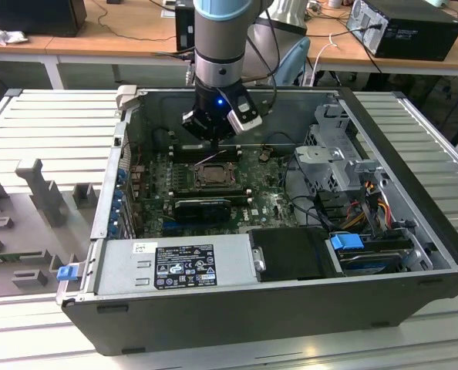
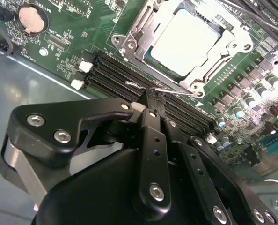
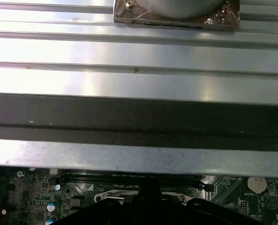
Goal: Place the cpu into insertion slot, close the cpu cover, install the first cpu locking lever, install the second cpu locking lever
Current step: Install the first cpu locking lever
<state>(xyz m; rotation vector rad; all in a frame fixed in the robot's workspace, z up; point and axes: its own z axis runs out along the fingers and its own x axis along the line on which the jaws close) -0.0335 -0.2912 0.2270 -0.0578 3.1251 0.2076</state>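
My claw [image 2: 150, 96] down inside open computer case [image 1: 414, 231], tips together on thin wire locking lever [image 2: 143, 87] at edge of insertion slot [image 2: 186, 44], over black memory slots [image 2: 115, 75]. Cpu [image 2: 183, 40] seated in slot, pale metal top showing through cut-out of cpu cover [image 2: 141, 30], which lies flat over it. Green motherboard [image 2: 78, 33] around socket, coin battery [image 2: 31, 18] well apart. Exterior view: my claw [image 1: 213, 142] just above socket [image 1: 212, 175]; case rests on ribbed counter [image 1: 52, 123].
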